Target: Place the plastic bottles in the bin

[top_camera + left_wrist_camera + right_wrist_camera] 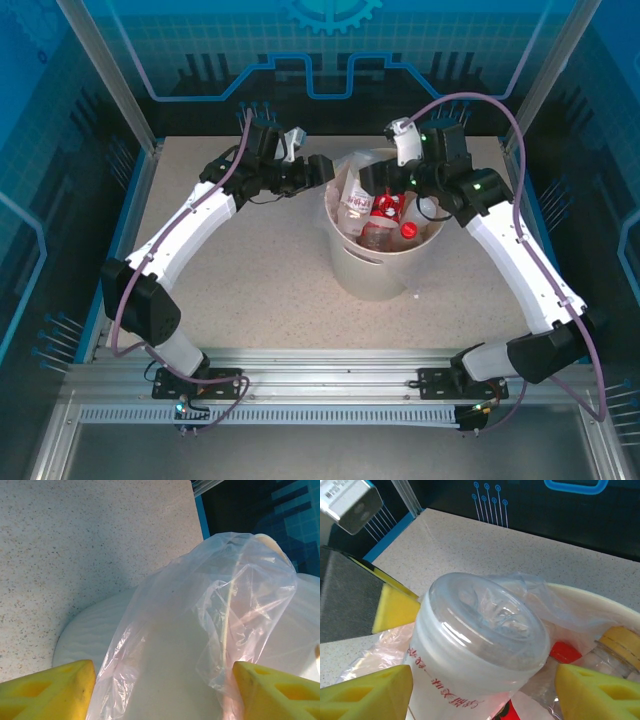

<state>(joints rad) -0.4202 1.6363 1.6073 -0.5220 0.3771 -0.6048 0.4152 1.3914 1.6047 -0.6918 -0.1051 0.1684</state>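
The cream bin [375, 270] stands mid-table with a clear bag liner [215, 605] and several plastic bottles [385, 212] inside, some with red labels and caps. My right gripper [484, 695] hovers over the bin, open. A clear bottle with red print [480, 630] sits between its yellow fingertips, base towards the camera. A red cap [564, 652] and a tan-capped bottle [620, 640] lie beside it. My left gripper [164, 695] is open at the bin's left rim [330, 195], with loose liner and the bin wall [90, 635] between its fingers.
The speckled tabletop [250, 270] runs around the bin. The left gripper's yellow pad [395, 612] is close to the bottle in the right wrist view. Blue walls and metal posts [110, 75] frame the table.
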